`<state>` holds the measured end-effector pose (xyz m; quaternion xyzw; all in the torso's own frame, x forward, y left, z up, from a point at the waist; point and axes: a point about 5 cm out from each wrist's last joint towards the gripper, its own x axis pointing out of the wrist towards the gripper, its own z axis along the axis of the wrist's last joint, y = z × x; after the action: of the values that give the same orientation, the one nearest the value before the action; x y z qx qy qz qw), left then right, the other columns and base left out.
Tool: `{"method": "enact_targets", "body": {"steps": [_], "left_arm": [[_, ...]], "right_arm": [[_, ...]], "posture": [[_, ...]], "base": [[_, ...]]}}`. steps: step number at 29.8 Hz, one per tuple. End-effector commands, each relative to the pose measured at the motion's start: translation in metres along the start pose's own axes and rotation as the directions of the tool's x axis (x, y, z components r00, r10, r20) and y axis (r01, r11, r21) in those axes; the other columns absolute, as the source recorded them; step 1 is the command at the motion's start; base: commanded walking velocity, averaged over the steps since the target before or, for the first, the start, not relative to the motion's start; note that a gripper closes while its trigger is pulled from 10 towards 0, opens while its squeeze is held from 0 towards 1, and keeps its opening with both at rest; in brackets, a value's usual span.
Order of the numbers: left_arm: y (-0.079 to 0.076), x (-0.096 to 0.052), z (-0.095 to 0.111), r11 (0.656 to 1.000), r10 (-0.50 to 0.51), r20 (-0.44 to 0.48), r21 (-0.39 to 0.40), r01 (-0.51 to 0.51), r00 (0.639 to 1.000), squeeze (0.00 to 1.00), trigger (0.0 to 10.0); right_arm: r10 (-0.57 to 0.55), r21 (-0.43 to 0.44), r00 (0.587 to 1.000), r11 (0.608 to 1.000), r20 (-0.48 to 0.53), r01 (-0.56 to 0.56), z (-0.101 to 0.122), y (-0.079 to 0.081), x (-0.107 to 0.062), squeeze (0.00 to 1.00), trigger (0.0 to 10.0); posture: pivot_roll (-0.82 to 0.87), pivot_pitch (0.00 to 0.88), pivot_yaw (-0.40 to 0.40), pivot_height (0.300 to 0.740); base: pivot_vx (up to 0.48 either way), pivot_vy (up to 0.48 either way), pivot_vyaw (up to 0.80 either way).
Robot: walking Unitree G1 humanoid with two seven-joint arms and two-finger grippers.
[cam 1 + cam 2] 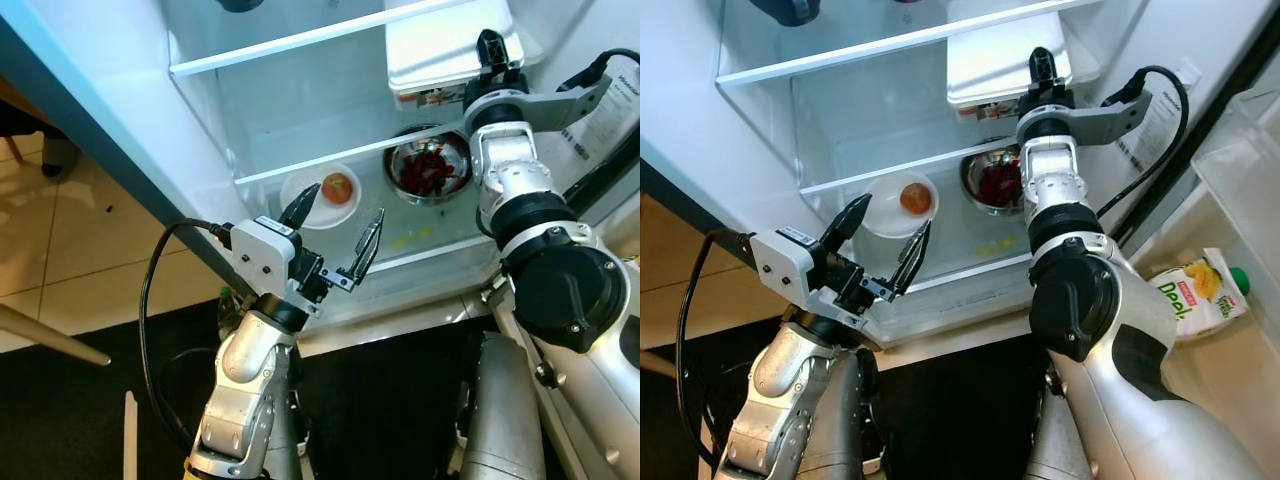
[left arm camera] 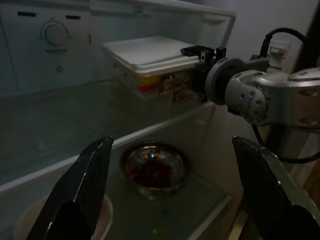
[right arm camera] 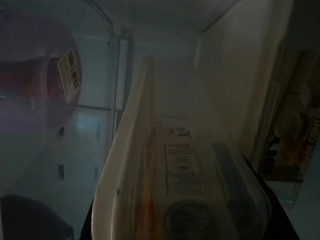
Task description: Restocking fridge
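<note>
The fridge stands open before me. A clear plastic container with a white lid (image 1: 440, 40) sits at the right of the middle shelf (image 1: 300, 38). My right gripper (image 1: 490, 50) is shut on its front edge, one black finger lying over the lid; the right wrist view looks along the container (image 3: 175, 165) at close range. My left gripper (image 1: 344, 215) hangs open with nothing in it, just in front of the lower shelf. Beyond its fingers lie a white bowl (image 1: 310, 205) holding a round orange-red fruit (image 1: 338, 187) and a metal bowl (image 1: 430, 165) of dark red food.
The fridge side wall slants across on the left. A white juice carton (image 1: 1195, 290) lies in a compartment low on the right. A purple container with a barcode label (image 3: 35, 80) sits on the top shelf. A dark item (image 1: 790, 10) is on the top shelf.
</note>
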<state>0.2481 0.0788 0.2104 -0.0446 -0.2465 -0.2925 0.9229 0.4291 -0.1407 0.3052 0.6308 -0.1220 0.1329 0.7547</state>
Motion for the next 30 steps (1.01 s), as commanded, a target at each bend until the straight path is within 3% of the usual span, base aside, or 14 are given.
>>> {"method": "enact_targets", "body": {"steps": [1,13,14,15,16,17,18,19,21,30], "left_arm": [[0.0,-0.005,0.0,1.0,-0.007,-0.023,0.006,0.008,1.0,0.0,10.0],[-0.004,0.0,0.008,1.0,-0.026,-0.019,-0.001,0.026,0.999,0.0,10.0],[-0.004,0.0,0.008,1.0,-0.027,-0.019,-0.001,0.027,0.999,0.0,10.0],[-0.005,0.0,0.009,1.0,-0.027,-0.019,-0.002,0.027,0.999,0.0,10.0],[-0.005,0.0,0.01,1.0,-0.027,-0.019,-0.002,0.027,0.999,0.0,10.0],[-0.005,0.0,0.01,1.0,-0.027,-0.019,-0.003,0.027,0.999,0.0,10.0],[-0.005,0.0,0.01,1.0,-0.027,-0.02,-0.003,0.027,0.999,0.0,10.0],[-0.005,0.0,0.01,1.0,-0.027,-0.02,-0.003,0.027,0.999,0.0,10.0],[-0.006,0.0,0.01,1.0,-0.028,-0.021,-0.006,0.028,0.999,0.0,10.0],[-0.007,0.003,0.009,0.999,-0.034,-0.019,-0.013,0.034,0.999,0.0,10.0]], "right_arm": [[-0.026,-0.008,0.999,1.0,0.046,0.026,0.01,-0.002,0.0,0.0,10.0],[-0.021,-0.052,0.997,0.998,0.075,0.025,0.023,0.006,0.002,0.0,10.0],[-0.022,-0.068,0.997,0.997,0.08,0.027,0.025,0.008,0.003,0.15,10.0],[-0.031,-0.092,0.995,0.995,0.093,0.039,0.029,0.009,0.003,0.46,10.0],[-0.037,-0.109,0.994,0.993,0.102,0.048,0.031,0.01,0.004,0.46,10.0],[-0.042,-0.122,0.993,0.991,0.112,0.056,0.034,0.01,0.004,0.65,10.0],[-0.048,-0.136,0.991,0.989,0.122,0.065,0.036,0.011,0.004,0.77,10.0],[-0.048,-0.136,0.991,0.989,0.122,0.065,0.036,0.011,0.004,0.77,10.0],[-0.049,-0.162,0.989,0.984,0.14,0.071,0.041,0.013,0.004,0.87,10.0],[-0.064,-0.169,0.985,0.981,0.158,0.091,0.046,0.012,0.003,0.78,10.0]], "posture": [[0.17,0.427,0.125,0.471],[0.18,0.426,0.127,0.471],[0.18,0.428,0.127,0.471],[0.18,0.428,0.127,0.471],[0.18,0.428,0.127,0.471],[0.18,0.428,0.127,0.471],[0.18,0.428,0.126,0.471],[0.18,0.428,0.126,0.471],[0.18,0.426,0.127,0.471],[0.17,0.417,0.129,0.471]], "base": [[0.0,0.0,0.0],[0.0,0.0,0.0],[0.0,0.0,0.0],[0.0,0.0,0.0],[0.0,0.0,0.0],[0.0,0.0,0.0],[0.0,0.0,0.0],[0.0,0.0,0.0],[0.0,0.0,0.0],[0.0,0.0,0.0]]}}
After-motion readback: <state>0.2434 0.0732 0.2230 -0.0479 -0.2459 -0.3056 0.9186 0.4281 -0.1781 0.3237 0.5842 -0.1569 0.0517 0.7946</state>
